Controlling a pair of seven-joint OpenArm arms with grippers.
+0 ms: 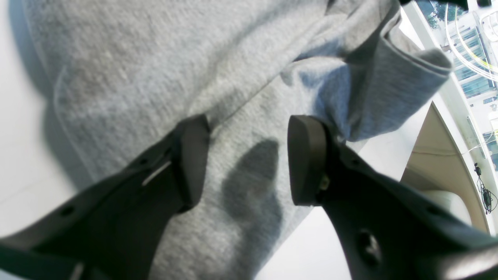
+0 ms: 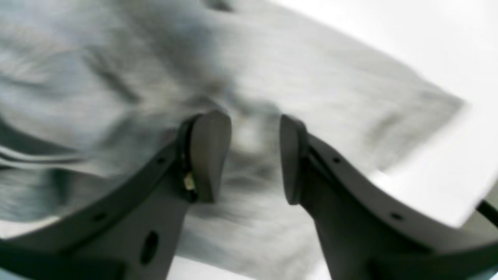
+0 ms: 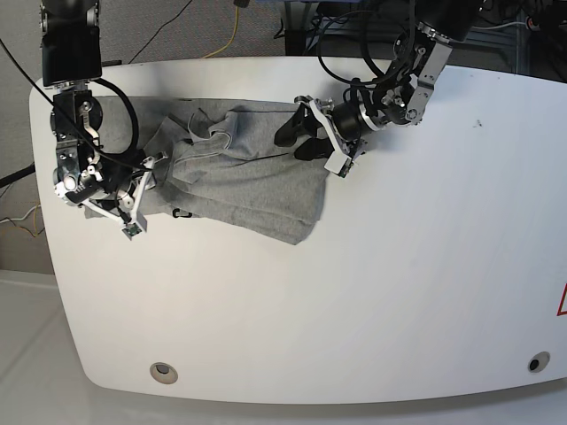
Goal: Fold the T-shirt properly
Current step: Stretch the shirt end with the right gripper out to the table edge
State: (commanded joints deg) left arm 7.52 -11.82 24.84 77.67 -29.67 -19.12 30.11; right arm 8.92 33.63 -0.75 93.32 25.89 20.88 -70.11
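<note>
on the far-left part of the white table (image 3: 399,292) lies the t-shirt (image 3: 252,181), a crumpled grey heap, plain side up as far as shows, with one sleeve cuff (image 1: 424,64) curled up and loose. left gripper (image 1: 249,155) is over the shirt's edge nearest the table centre, jaws spread wide with cloth below the gap and nothing pinched; its shadow falls on the fabric between the pads, so it looks close above the cloth, likely lined up to take that edge. right gripper (image 2: 255,155) is at the opposite end of the heap, jaws also apart, nothing held; that view is blurred, so whether the pads touch the cloth is unclear. base view puts the two grippers at opposite ends of the garment, which fits a two-handed spread before any fold. judgement: early stage, shirt not yet flat, no fold made. risk is bunched layers, a pinch could catch more than one ply.
</note>
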